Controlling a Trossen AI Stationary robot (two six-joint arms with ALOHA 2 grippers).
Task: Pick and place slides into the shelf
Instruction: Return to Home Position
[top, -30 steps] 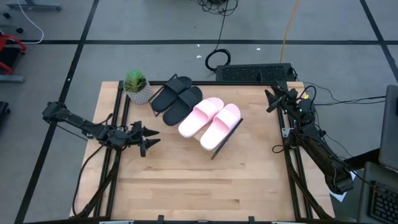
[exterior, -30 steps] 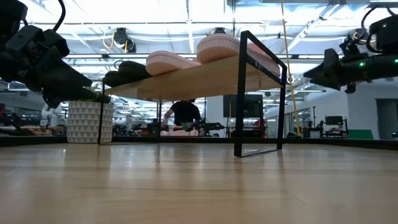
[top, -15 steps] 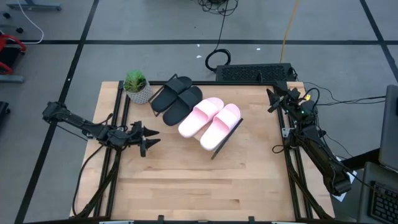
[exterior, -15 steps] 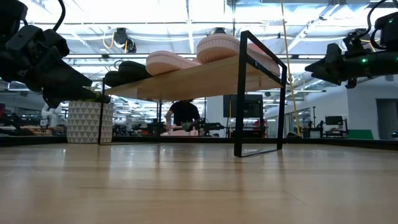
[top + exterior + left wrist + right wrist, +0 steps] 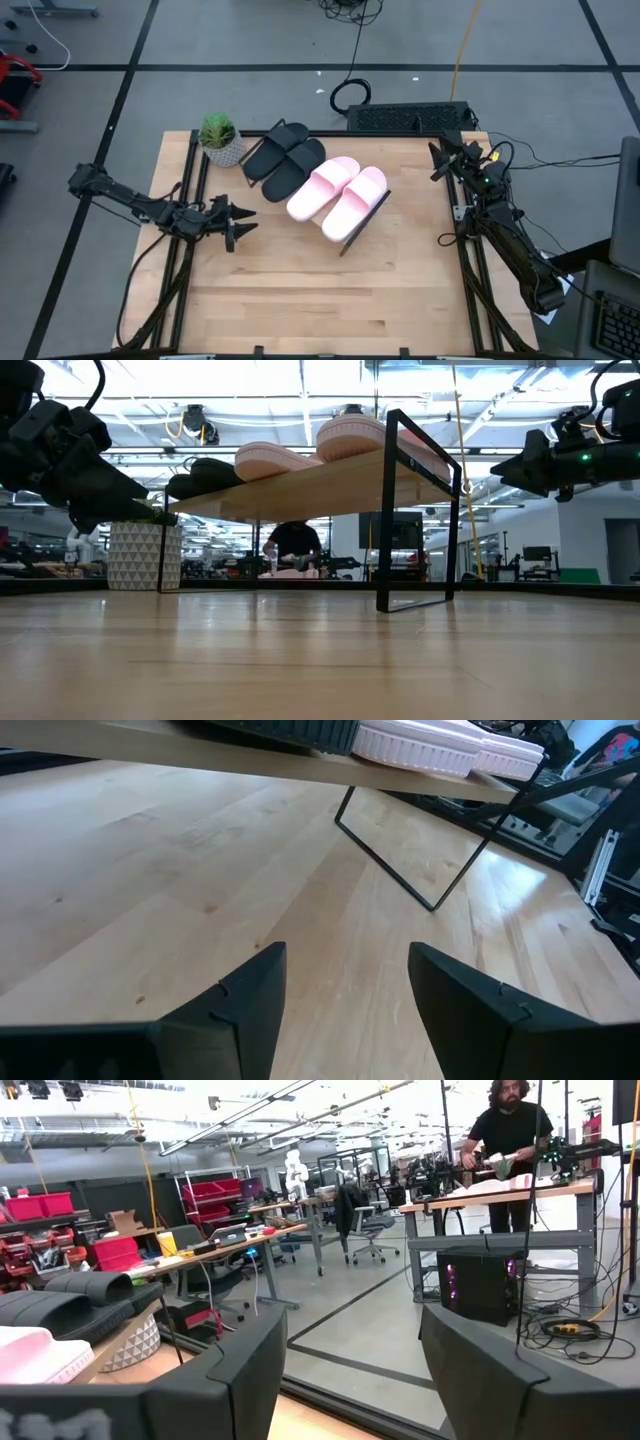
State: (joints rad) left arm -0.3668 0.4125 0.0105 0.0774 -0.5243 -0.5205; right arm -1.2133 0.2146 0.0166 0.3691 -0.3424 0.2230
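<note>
All four slides point(image 5: 318, 178) are seated on the shelf point(image 5: 330, 485) (black pair point(image 5: 285, 158), pink pair point(image 5: 340, 192)), nothing left to place; left gripper point(image 5: 245, 222) and right gripper point(image 5: 436, 160) are held wide and empty either side of the shelf, homing judged pending.

Robotics laboratory in an open industrial hall.
Identified by long work counters point(image 5: 230, 1240), red storage bins point(image 5: 40, 1207), a lit computer tower point(image 5: 478, 1285), an office chair point(image 5: 368, 1230), black tape lines point(image 5: 250, 68) across grey floor point(image 5: 250, 100), a coiled cable point(image 5: 350, 96), ceiling strip lights point(image 5: 290, 402), and a person point(image 5: 512, 1135) standing at a far counter point(image 5: 470, 1198).
</note>
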